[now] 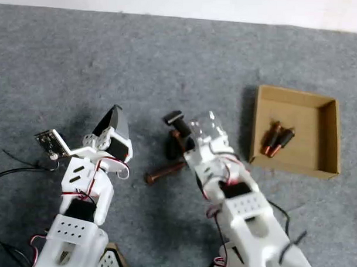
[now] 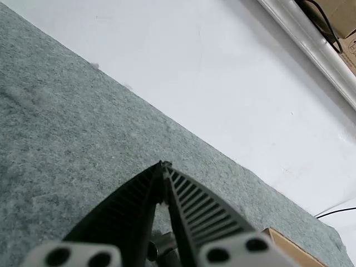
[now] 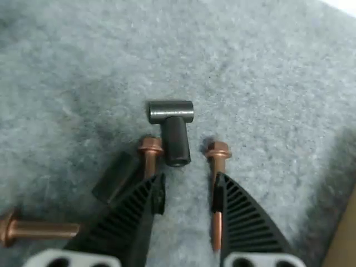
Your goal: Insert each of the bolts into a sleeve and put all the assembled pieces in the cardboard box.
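Right wrist view: right claw (image 3: pixel 186 186) is partly open with nothing clamped, low over the grey desk (image 3: pixel 278 72). First bolt (image 3: pixel 149 154) sits just beside one fingertip, head pointing away from the claw. Second bolt (image 3: pixel 217 167) runs along the inner edge of the other finger, head just past its tip; can't tell if it touches the finger. Just beyond the tips two sleeves make a T. The crosswise sleeve (image 3: pixel 171 111) is at the far end. The second sleeve (image 3: pixel 176 140) butts into its middle, open end facing the camera, between the two bolt heads. Third sleeve (image 3: pixel 114 178) lies partly hidden behind the finger next to the first bolt. Third bolt (image 3: pixel 39 228) lies flat further out on that side, apart from the cluster.

High view: cardboard box (image 1: pixel 297 96) sits on the desk just to the right of the right arm. Two assembled pieces (image 1: pixel 277 140) lie side by side inside it, touching. Left claw (image 1: pixel 116 111) is raised off the desk, left of the loose parts and well apart from them.

Left wrist view: left claw's fingers are pressed together at the tips with nothing between them, aimed over the desk toward its far edge.
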`<state>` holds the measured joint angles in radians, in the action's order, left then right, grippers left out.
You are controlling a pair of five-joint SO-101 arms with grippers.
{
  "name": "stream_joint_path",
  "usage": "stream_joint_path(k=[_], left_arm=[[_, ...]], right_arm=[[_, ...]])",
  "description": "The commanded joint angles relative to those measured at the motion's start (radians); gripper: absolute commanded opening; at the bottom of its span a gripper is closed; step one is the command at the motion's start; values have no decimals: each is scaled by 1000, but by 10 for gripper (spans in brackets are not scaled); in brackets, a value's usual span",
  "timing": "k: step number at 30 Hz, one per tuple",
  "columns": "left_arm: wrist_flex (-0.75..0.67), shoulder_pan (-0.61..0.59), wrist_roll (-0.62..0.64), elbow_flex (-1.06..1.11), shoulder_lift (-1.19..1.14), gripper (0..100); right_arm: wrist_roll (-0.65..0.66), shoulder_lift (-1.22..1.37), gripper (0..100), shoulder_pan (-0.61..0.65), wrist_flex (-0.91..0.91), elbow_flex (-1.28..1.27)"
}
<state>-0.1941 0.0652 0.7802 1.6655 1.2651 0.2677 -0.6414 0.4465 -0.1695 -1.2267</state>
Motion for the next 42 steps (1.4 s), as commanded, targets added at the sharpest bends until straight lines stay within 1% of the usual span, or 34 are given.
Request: stream_joint_path(k=[1, 8, 17, 26, 31, 42], left_arm=[[2, -18, -9, -30, 5, 7], [2, -15, -9, -28, 4, 7], [2, -12, -9, -28, 4, 7], [2, -12, -9, -28, 4, 7], [2, -12, -9, -28, 4, 7], [2, -12, -9, -28, 4, 7]], right_arm=[[8, 193, 127, 12, -1, 200], [9, 509, 127, 8, -4, 441], [9, 728, 127, 12, -24, 602], [9, 842, 127, 27, -134, 710], [9, 855, 127, 27, -239, 743], [9, 862, 122, 27, -255, 737]])
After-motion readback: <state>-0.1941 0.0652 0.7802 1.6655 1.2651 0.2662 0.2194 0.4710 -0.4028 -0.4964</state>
